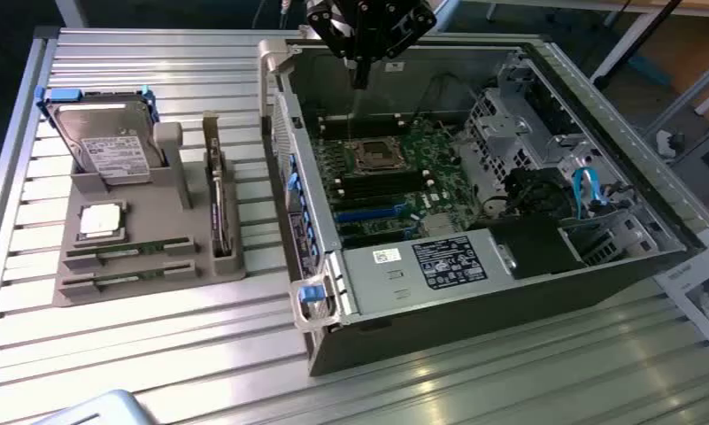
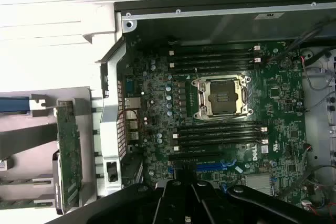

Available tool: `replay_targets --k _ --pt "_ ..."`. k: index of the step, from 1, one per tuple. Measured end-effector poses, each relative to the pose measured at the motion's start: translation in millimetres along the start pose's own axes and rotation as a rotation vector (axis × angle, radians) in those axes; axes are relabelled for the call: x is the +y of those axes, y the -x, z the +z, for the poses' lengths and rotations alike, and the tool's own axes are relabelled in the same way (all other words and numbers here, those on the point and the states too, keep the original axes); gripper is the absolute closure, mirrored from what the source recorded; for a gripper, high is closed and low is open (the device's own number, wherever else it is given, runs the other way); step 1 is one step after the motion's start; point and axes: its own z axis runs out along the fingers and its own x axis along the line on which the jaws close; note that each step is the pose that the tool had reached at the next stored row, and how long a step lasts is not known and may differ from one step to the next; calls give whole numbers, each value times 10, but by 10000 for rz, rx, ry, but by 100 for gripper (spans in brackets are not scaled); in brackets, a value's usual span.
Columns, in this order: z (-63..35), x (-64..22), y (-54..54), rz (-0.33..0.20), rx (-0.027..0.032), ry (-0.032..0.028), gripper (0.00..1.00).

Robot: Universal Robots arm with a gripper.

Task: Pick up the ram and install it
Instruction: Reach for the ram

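A slatted metal table (image 1: 153, 354) bears a grey parts holder (image 1: 156, 220); just beside it, an open computer case (image 1: 484, 312).

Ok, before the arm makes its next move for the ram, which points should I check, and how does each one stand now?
1. Ram sticks ready in the gray holder: ok, two lie flat there.
2. Pincer above the ram sticks: not ok, it hangs over the computer case.
3. Computer case open: ok.
4. Memory slots free: ok, they look empty.
5. Pincer carries nothing: cannot tell.
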Motion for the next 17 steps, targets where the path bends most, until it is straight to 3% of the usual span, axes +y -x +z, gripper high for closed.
replay_targets --k 11,17 --pt "0 0 0 0 0 1 90" --pt "-2 -6 -83 0 0 0 90"
